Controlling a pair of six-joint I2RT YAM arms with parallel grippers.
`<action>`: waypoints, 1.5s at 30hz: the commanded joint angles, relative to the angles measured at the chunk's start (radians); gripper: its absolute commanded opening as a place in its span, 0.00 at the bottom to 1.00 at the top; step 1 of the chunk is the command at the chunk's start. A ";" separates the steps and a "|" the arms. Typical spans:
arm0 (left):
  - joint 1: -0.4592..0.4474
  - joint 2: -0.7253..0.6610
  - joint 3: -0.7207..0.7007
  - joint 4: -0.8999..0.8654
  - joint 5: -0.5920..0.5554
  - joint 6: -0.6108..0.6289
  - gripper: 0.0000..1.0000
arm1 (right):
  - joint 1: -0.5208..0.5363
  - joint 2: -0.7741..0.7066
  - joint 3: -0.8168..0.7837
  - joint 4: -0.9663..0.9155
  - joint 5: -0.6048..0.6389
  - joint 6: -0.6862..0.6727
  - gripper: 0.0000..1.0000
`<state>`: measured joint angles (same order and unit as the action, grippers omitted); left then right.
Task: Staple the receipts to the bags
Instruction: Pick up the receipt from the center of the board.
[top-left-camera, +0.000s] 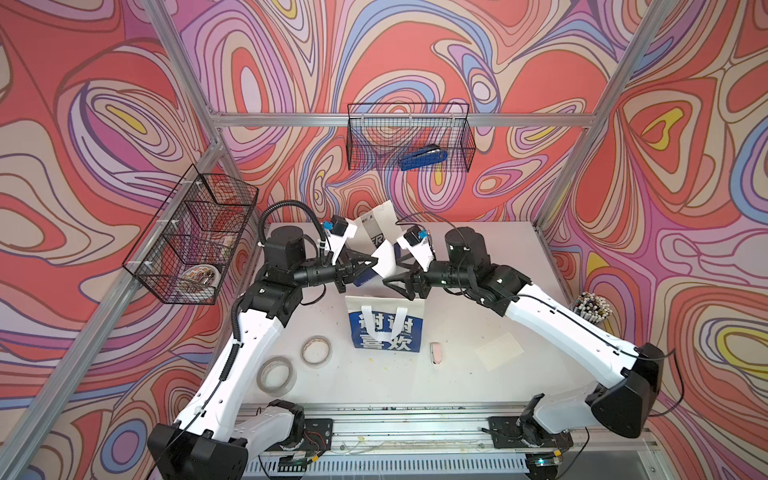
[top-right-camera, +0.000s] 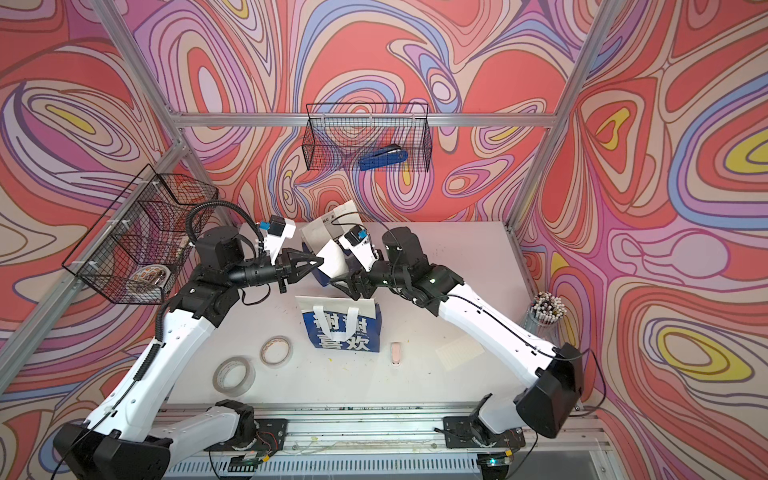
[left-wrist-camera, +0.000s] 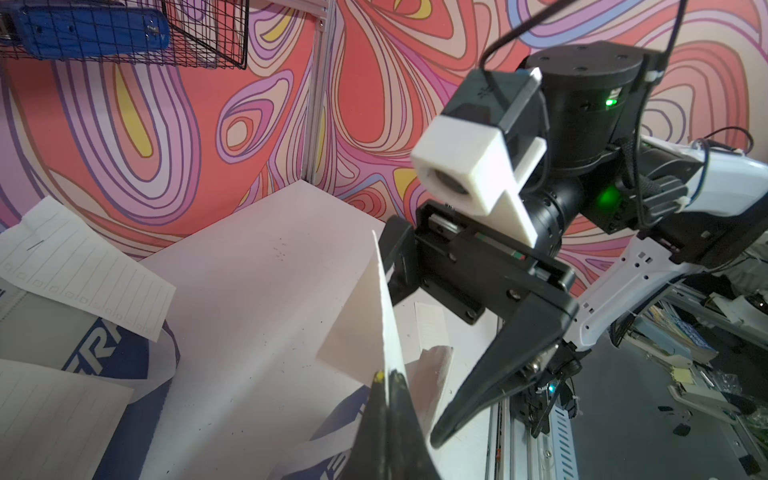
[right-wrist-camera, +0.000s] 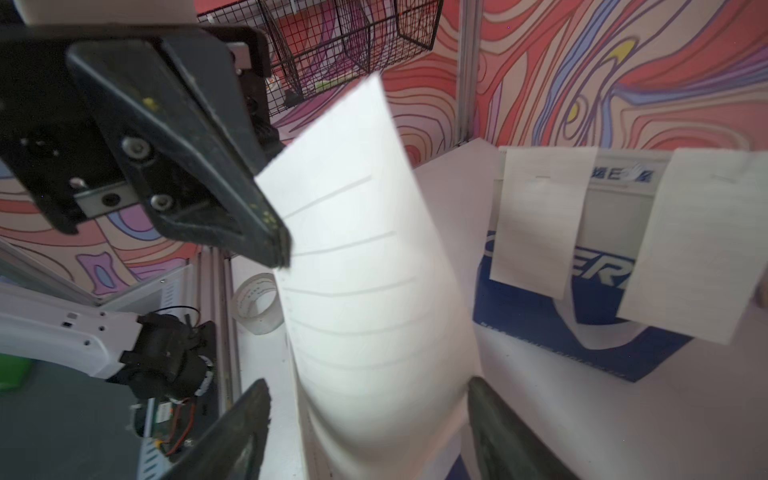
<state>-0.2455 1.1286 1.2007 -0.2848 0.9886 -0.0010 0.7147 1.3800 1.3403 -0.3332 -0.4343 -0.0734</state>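
Note:
A white receipt hangs upright above the table's middle. My left gripper is shut on its edge. My right gripper is open; its fingers stand either side of the sheet's curled lower end, apart from it. The bag with "ER" lettering leans at the back with two receipts on its face. The bag with Chinese characters stands upright nearer the front, below both grippers. Another receipt lies loose at the right.
A blue stapler sits in the wire basket on the back wall. Two tape rolls lie front left, a small pink-white object beside the front bag. A pen cup stands at the right edge; a second wire basket hangs left.

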 joint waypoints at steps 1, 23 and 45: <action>-0.003 -0.046 0.043 -0.205 0.090 0.237 0.00 | 0.006 -0.136 -0.106 0.130 0.008 -0.225 0.81; -0.009 -0.219 -0.012 -0.458 0.041 0.529 0.00 | 0.013 -0.022 -0.011 0.083 -0.482 -0.282 0.19; -0.008 -0.404 -0.154 -0.065 -0.202 0.238 1.00 | 0.134 -0.102 -0.185 0.534 -0.334 0.220 0.00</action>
<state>-0.2501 0.7765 1.1187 -0.5663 0.9070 0.4217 0.8284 1.3083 1.1957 0.0006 -0.8200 -0.0711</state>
